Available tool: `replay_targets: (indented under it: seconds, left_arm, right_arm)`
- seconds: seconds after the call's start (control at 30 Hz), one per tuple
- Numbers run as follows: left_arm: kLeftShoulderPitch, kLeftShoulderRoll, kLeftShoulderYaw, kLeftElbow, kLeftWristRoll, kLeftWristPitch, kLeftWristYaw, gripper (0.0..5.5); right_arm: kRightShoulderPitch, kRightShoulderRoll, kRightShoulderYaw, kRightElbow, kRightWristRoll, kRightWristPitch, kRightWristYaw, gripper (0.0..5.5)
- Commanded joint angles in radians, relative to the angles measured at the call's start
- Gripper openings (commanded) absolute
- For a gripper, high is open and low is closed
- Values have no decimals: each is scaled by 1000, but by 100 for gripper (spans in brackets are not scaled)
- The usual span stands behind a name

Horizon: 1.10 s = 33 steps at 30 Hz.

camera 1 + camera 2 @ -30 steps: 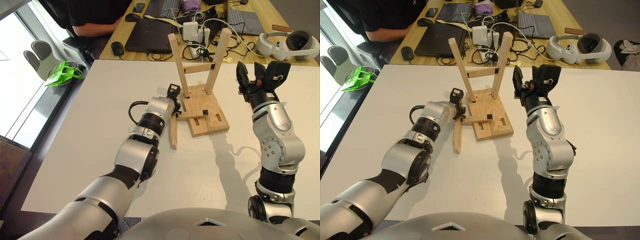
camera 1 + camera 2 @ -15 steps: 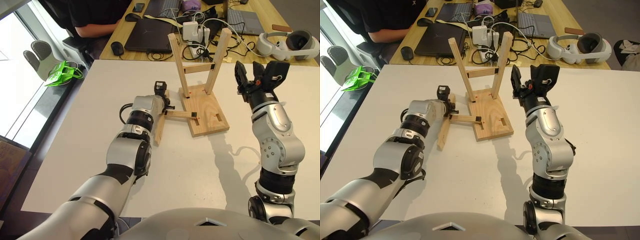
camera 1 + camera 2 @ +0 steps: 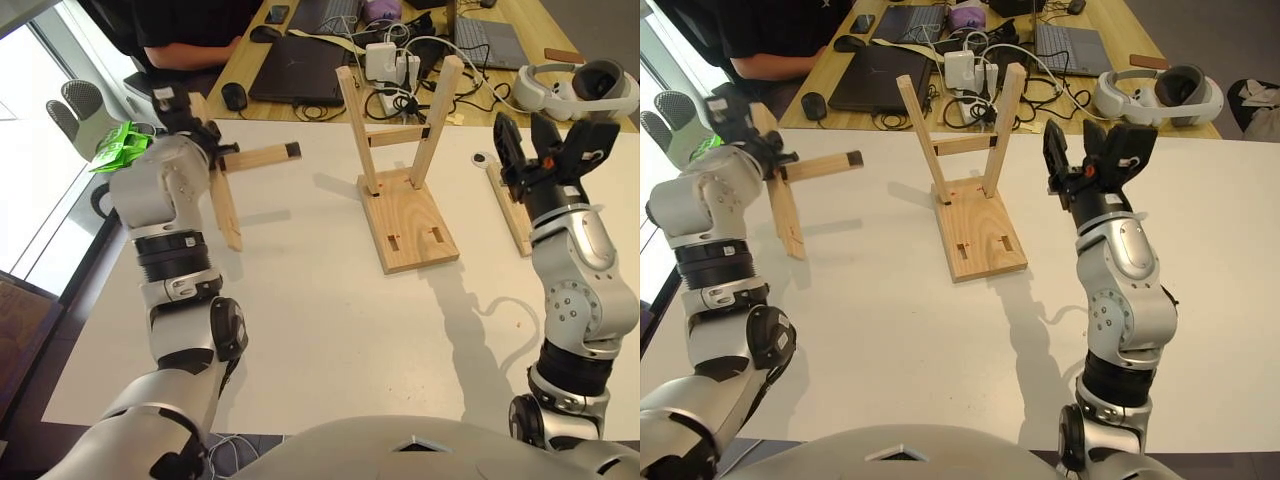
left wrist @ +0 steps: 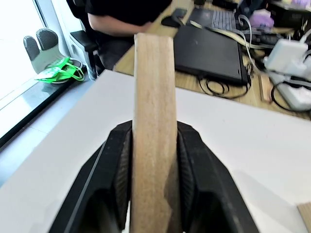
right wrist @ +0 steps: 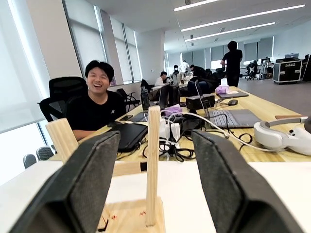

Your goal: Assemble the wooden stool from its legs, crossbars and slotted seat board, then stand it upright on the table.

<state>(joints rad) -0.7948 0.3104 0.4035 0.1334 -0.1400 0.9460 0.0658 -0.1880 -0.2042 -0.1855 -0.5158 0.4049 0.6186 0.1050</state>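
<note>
The slotted seat board (image 3: 415, 228) lies flat mid-table with two legs (image 3: 358, 128) (image 3: 441, 118) standing up from it, joined by a crossbar (image 3: 396, 137). My left gripper (image 3: 188, 118) is raised over the table's far left corner, shut on a third leg (image 3: 223, 198) that has a crossbar (image 3: 262, 155) sticking out toward the board. In the left wrist view the fingers (image 4: 118, 180) clamp that leg (image 4: 153, 111). My right gripper (image 3: 548, 142) hovers open to the right of the board, holding nothing. A loose leg (image 3: 507, 208) lies on the table beside the right arm.
A wooden desk behind the table carries a laptop (image 3: 298, 70), cables and chargers (image 3: 392, 62), a mouse (image 3: 234, 96) and a headset (image 3: 580, 88). A green bag (image 3: 124, 146) sits off the table's left edge. Bare white tabletop (image 3: 330, 330) lies in front of the board.
My left arm has carried the leg and crossbar away from the seat board, up and far to the left. The right gripper drifted slightly right, uncovering the loose leg.
</note>
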Motion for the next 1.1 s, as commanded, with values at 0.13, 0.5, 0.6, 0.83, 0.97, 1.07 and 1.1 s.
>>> replay_targets:
  seconds: [0.13, 0.5, 0.6, 0.83, 0.97, 1.07, 1.1]
  left_arm:
    - [-161, -119, 5, -183, -101, -91, 54, 104]
    - [8, -458, -203, -471, -200, -25, 139, 104]
    - [11, -494, -249, -479, -207, -26, 150, 104]
    - [-6, -525, -294, -470, -241, -47, 178, 104]
    - [-25, -530, -297, -449, -260, -67, 194, 104]
    - [-44, -525, -295, -430, -273, -86, 201, 104]
    - [-45, -522, -295, -427, -277, -90, 204, 104]
  right_arm:
    - [79, -47, 102, -119, 172, 141, 167, 289]
    - [-11, -12, 250, -130, 187, 156, 151, 379]
    - [-44, 15, 261, -88, 203, 173, 142, 379]
    - [-54, 80, 283, -42, 234, 200, 116, 379]
    - [-45, 133, 289, -33, 254, 202, 90, 379]
    - [-43, 155, 292, -22, 253, 194, 82, 379]
    - [-45, 161, 290, -18, 255, 192, 81, 379]
